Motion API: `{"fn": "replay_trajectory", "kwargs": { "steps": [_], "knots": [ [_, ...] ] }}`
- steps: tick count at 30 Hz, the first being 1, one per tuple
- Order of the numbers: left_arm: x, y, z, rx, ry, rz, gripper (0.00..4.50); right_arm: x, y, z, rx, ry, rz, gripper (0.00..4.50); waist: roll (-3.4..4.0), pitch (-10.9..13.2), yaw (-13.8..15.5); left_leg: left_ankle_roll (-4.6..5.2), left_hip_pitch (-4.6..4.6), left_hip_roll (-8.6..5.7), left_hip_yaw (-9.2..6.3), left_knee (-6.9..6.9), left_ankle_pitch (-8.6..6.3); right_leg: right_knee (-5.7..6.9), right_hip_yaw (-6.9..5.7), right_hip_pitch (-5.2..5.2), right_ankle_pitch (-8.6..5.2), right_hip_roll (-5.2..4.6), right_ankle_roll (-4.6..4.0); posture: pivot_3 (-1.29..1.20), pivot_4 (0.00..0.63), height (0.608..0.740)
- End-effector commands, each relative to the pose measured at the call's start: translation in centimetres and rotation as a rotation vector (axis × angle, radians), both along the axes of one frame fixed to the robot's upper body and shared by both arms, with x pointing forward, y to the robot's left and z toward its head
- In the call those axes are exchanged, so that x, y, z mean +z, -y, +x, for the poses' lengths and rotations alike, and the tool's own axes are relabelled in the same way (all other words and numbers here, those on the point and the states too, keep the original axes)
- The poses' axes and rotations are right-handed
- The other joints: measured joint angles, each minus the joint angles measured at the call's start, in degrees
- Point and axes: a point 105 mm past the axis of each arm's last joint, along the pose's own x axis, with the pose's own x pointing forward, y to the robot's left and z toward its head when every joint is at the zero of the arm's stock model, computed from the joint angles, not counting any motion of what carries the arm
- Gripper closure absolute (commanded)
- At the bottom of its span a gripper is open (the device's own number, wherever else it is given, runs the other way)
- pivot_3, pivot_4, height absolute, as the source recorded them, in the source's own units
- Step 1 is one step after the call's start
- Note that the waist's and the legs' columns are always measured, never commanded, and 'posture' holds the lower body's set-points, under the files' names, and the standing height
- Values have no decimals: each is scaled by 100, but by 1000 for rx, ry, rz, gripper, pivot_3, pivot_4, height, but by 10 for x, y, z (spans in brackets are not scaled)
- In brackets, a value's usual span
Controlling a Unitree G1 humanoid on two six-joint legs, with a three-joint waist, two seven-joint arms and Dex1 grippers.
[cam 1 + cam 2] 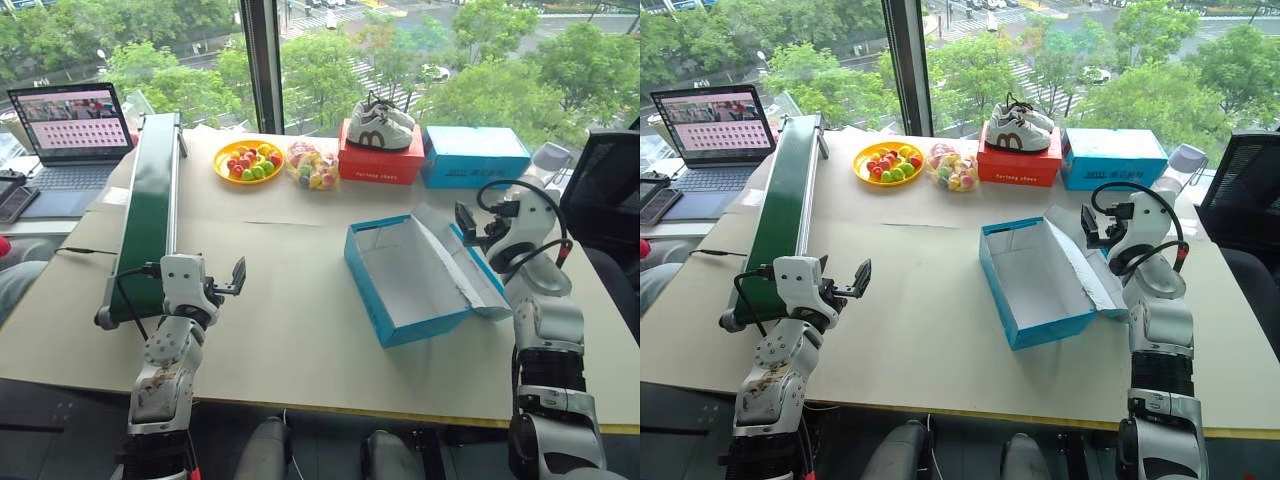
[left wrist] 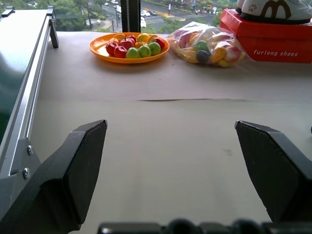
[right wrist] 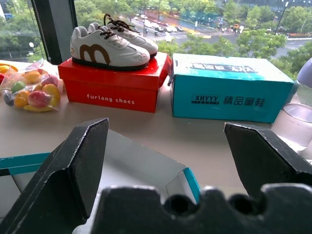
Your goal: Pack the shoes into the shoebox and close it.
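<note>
The teal-blue shoebox (image 1: pixel 420 328) stands open on the table right of centre, its white inside empty and its lid flap (image 1: pixel 472 268) folded out to the right. The shoes are on the red box at the back. My right gripper (image 1: pixel 465 224) hovers open over the lid flap at the box's right side; in the right wrist view its fingers (image 3: pixel 73 170) stand wide apart above the box's far corner (image 3: pixel 187 183). Near the table's left front, beside the conveyor, my left gripper (image 1: pixel 231 280) is open with nothing in it, and its fingers (image 2: pixel 73 170) frame bare table.
A green conveyor (image 1: pixel 150 205) runs along the left. At the back are an orange fruit plate (image 1: pixel 248 160), a bag of fruit (image 1: pixel 312 165), a red box (image 1: pixel 380 165) topped with white sneakers (image 1: pixel 380 125), and a lighter blue box (image 1: pixel 475 157). A laptop (image 1: pixel 70 135) sits far left.
</note>
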Motion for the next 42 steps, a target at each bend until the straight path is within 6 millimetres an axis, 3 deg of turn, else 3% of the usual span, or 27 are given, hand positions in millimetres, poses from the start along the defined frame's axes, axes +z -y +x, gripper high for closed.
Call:
{"fn": "replay_trajectory", "kwargs": {
  "steps": [1,3,5,8,10,14,17,21,27,42],
  "knots": [
    [32,-5,-1,8,102,61,0,38,-49,-5,200,111,64,91,0,0,0,0,0,0,0,0,0,0,0,0,0,0,0,0,150,740],
    [58,-24,-5,81,176,103,0,70,-127,-28,595,165,140,91,-6,16,-61,0,0,1,1,-2,0,4,1,-4,1,0,-2,0,150,740],
    [67,-43,-6,153,183,84,0,80,-164,-51,836,141,162,91,-3,24,-192,1,-1,38,7,-6,1,11,20,-21,16,38,-26,0,150,740],
    [72,-70,-7,251,161,35,0,81,-196,-86,1122,73,164,91,-5,23,-137,1,3,81,4,-4,1,2,11,-11,16,84,-31,0,150,740],
    [73,-78,-9,271,138,28,0,76,-204,-100,1231,28,150,91,-18,25,-77,-4,6,89,0,-4,-2,-2,-3,-5,11,87,-42,0,150,740],
    [58,-105,-13,373,-12,-10,0,41,-217,-116,1341,-120,-10,91,-42,26,-26,-52,6,90,2,-1,-32,-12,-4,-20,1,85,-60,0,150,740],
    [48,-122,-19,414,-84,-13,0,18,-224,-111,1316,-172,-101,91,-44,27,-33,-58,5,96,10,-1,-35,-21,0,-31,-9,86,-71,0,150,740],
    [37,-128,-21,387,-164,6,0,3,-234,-99,1242,-177,-176,91,-49,26,-49,-59,5,99,16,-4,-36,-4,6,-53,9,90,-88,0,150,740],
    [40,-134,-16,375,-164,-2,0,-7,-243,-93,1186,-162,-208,91,-67,27,-38,-67,-12,102,23,-12,-31,2,10,-81,32,94,-82,0,150,740],
    [36,-129,-3,352,-218,20,0,-24,-233,-80,1043,-195,-188,91,-86,26,-9,-72,-32,108,26,-12,-30,2,12,-89,39,99,-84,0,150,740]
  ]
}}
